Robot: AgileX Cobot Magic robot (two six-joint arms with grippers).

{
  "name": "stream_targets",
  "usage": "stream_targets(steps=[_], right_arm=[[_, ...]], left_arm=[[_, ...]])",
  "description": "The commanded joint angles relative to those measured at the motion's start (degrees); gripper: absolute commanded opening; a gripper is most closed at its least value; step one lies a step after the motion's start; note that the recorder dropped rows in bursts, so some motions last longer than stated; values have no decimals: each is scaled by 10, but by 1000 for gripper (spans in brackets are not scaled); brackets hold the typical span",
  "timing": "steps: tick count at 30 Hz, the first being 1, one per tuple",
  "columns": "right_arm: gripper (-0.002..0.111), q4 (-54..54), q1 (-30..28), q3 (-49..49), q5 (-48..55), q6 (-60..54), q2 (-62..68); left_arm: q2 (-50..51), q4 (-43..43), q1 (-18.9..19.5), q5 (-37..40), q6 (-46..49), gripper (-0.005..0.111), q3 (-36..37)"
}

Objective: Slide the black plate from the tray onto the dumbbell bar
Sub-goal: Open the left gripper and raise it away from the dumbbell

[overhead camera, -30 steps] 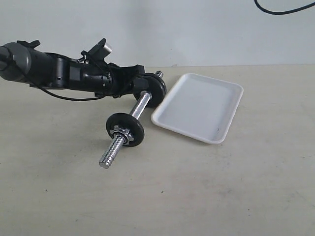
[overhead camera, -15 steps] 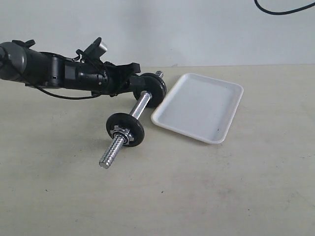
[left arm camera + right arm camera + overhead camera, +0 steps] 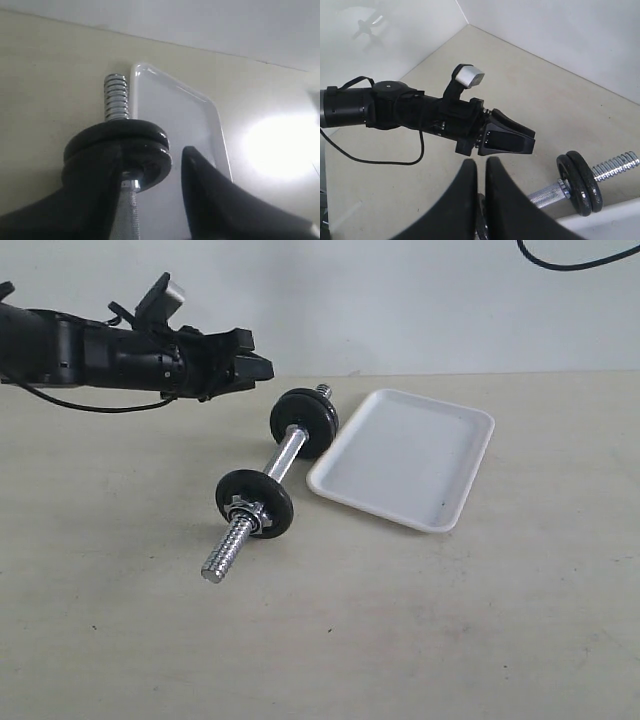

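The dumbbell bar (image 3: 283, 458) lies on the table just left of the white tray (image 3: 400, 455), which holds nothing. The black plate (image 3: 305, 422) sits on the bar's far end, against a second disc; both show in the left wrist view (image 3: 117, 137) and the right wrist view (image 3: 591, 192). A disc with a silver nut (image 3: 254, 504) is on the near end. My left gripper (image 3: 262, 366) hangs open above and left of the far discs, touching nothing. My right gripper (image 3: 481, 162) is shut and empty, and out of the exterior view.
The bar's threaded near end (image 3: 226, 549) points toward the table's front. The left arm (image 3: 90, 355) stretches in from the left edge above the table. A black cable (image 3: 575, 260) hangs at the top right, by the wall.
My left gripper has let go of the far discs and lifted up and to the left. The dumbbell and tray have not moved.
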Motion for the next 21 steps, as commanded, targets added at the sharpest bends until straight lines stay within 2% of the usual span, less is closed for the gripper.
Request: stream_targets(steps=[1,15,18,21], right_arm=[[2,1,-7,-3,3,-1,-6],[2,-5,-7,-3,3,5,-16],[2,-13,-13,-3,3,7,-36],[2,-16,-30,-3,3,15,-65]], left_arm=[[-25,31,11,25,2,37,-1],[-104,119,61,128,2,37,0],[-130,132,79,170,2,33,0],[-157,141,100,221,5,23,0]])
